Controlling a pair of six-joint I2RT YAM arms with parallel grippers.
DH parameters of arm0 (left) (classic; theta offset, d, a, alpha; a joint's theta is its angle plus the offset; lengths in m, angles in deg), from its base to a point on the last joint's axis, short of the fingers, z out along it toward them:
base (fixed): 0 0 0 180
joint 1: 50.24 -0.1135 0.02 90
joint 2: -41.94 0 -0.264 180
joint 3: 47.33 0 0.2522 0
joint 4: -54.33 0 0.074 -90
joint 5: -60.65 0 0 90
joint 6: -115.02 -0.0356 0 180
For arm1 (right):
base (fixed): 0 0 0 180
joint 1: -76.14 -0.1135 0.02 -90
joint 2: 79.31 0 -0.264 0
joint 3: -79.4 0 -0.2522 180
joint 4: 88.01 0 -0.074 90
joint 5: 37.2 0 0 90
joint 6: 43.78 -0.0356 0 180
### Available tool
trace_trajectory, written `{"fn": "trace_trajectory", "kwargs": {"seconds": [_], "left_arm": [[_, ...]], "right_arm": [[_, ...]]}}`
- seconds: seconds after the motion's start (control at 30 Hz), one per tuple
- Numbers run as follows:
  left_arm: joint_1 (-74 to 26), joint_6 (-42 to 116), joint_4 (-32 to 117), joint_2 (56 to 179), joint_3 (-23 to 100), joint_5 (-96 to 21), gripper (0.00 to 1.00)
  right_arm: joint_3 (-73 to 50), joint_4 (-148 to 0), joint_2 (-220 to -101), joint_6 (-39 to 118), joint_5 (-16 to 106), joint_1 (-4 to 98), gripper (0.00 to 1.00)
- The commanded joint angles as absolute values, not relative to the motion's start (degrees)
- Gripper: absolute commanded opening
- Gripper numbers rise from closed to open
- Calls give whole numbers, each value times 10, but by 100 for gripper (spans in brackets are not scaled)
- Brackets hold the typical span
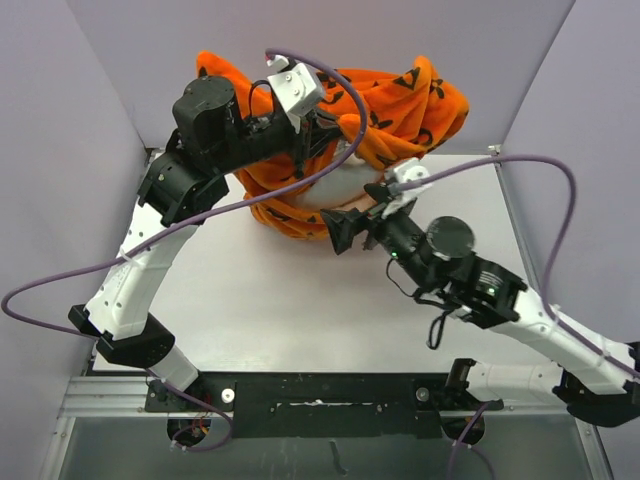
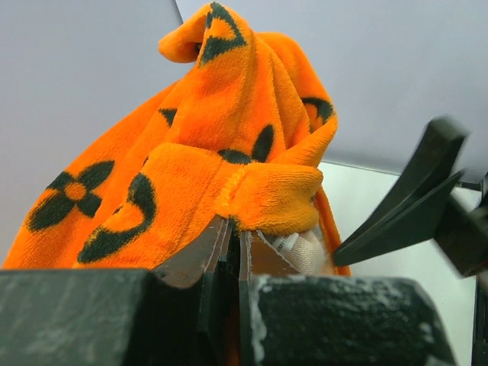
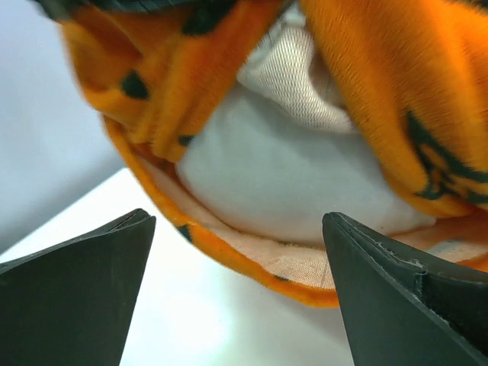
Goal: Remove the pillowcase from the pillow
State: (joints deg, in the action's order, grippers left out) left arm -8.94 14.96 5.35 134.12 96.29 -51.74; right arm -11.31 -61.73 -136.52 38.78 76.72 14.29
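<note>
The orange pillowcase [image 1: 400, 100] with dark motifs is bunched and lifted at the back of the table. My left gripper [image 1: 335, 135] is shut on a fold of the pillowcase [image 2: 206, 152], with fabric pinched between its closed jaws [image 2: 235, 229]. The white pillow [image 1: 345, 185] bulges out of the cover's open lower edge, and its tag [image 2: 305, 252] shows beside the left fingers. My right gripper [image 1: 345, 228] is open and empty, just in front of the exposed pillow [image 3: 282, 168]. Its jaws [image 3: 236, 216] stand either side of the pillowcase hem [image 3: 252, 259] without touching it.
The white table [image 1: 280, 310] is enclosed by grey walls [image 1: 60, 120] at the left, back and right. A purple cable [image 1: 200, 215] loops from each arm over the table. One right finger [image 2: 412, 206] shows in the left wrist view.
</note>
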Motion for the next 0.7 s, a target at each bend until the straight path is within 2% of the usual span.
{"fn": "trace_trajectory", "kwargs": {"seconds": [0.0, 0.17, 0.23, 0.33, 0.5, 0.67], "left_arm": [[-89, 154, 93, 1333, 988, -523, 0], [-82, 149, 74, 1323, 989, -531, 0], [-80, 147, 60, 1322, 994, -532, 0], [-79, 146, 45, 1319, 1002, -535, 0], [-78, 139, 35, 1314, 1003, -529, 0], [-79, 138, 33, 1312, 1003, -522, 0]], "right_arm": [[-126, -686, -1412, 404, 896, 146, 98], [-126, -728, -1449, 359, 849, 224, 98], [-117, -746, -1476, 395, 863, 229, 98], [-136, -839, -1497, 522, 834, 211, 98], [-178, -927, -1496, 773, 695, 168, 98], [-216, -961, -1469, 903, 612, 166, 98]]}}
